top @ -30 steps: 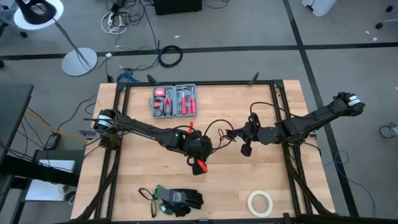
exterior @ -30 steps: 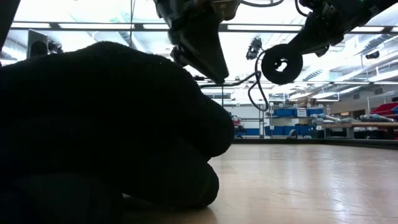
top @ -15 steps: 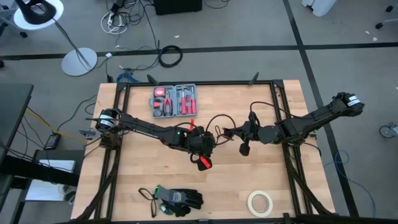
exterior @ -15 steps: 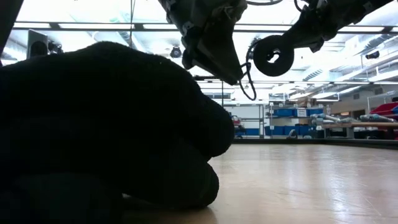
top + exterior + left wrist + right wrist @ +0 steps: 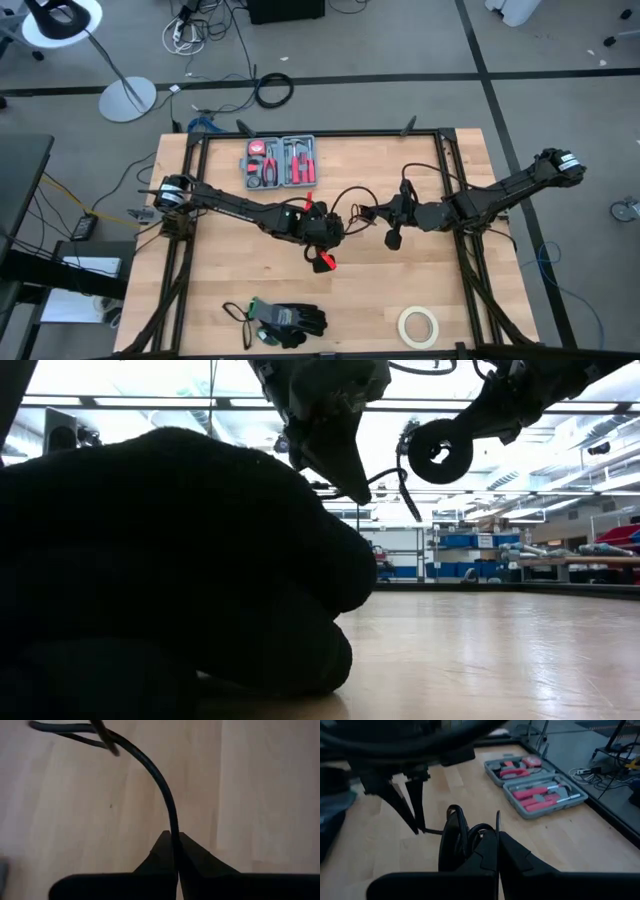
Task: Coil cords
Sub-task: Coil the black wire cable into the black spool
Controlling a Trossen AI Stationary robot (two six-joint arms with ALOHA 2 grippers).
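Two grippers hold one cord [image 5: 352, 205] above mid-tabletop: right gripper [image 5: 392, 239], at 3 o'clock, pinches the wound coil [image 5: 437, 450]; left gripper [image 5: 175, 841] clamps the loose tail. Roughly half remains unwound.

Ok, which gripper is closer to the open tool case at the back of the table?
Left. The left gripper sits just in front of the tool case, shut on the cord. The right gripper, also shut on the cord, is farther off to the case's right.
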